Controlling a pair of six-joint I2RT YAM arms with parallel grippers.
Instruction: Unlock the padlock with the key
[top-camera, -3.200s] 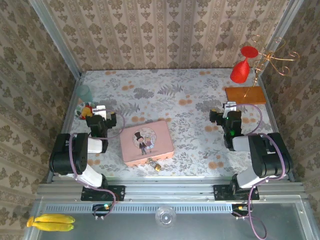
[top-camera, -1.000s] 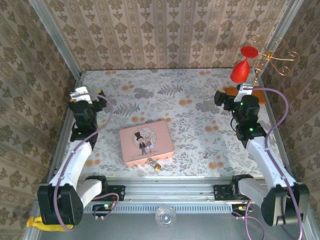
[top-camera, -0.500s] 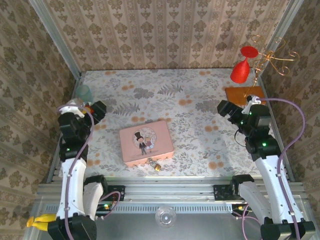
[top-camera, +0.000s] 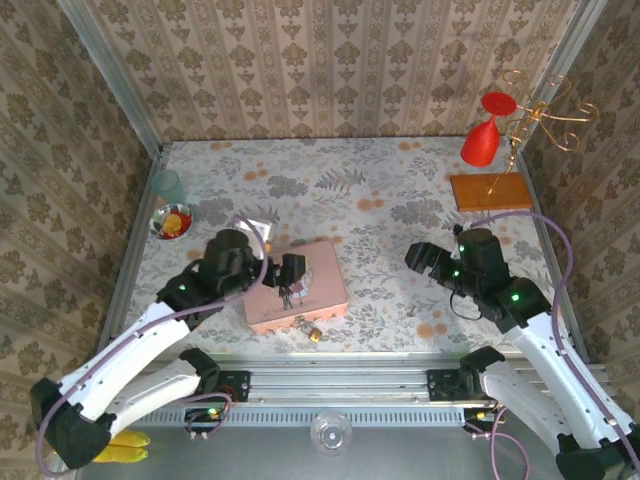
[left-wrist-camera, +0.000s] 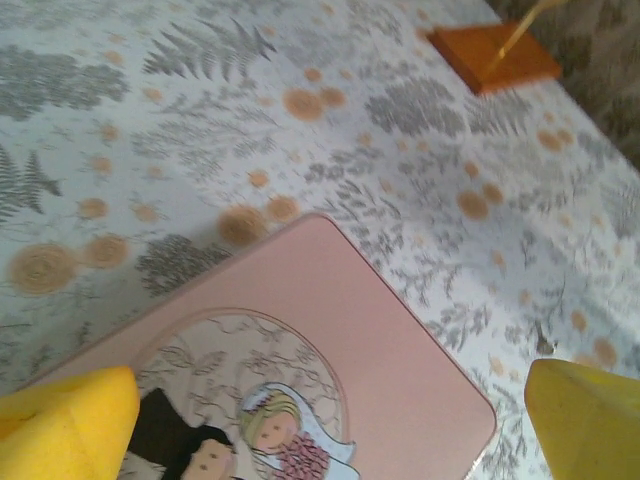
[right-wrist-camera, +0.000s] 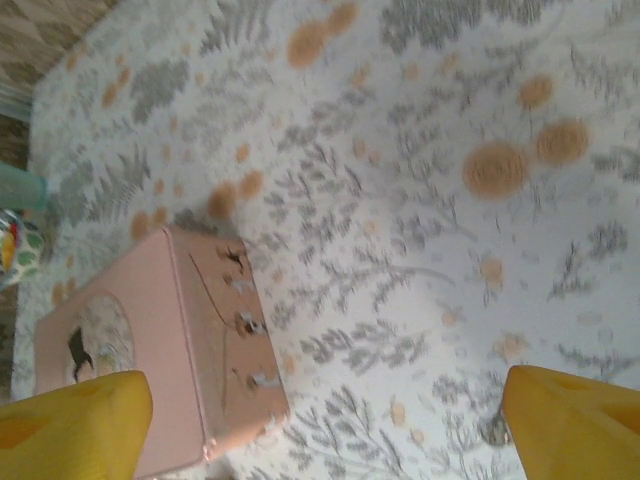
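Top view, as I read it from console. My left hand (top-camera: 282, 272): over pink tin (top-camera: 322, 292), yellow fingertips (left-wrist-camera: 70, 420) spread wide, nothing between them. My right hand (top-camera: 428, 260): above bare floral worktop (top-camera: 380, 200), right of tin and apart from it, jaws wide, empty. Padlock (top-camera: 313, 332): tiny, brass, on worktop just against tin's near edge, gripped by neither hand.
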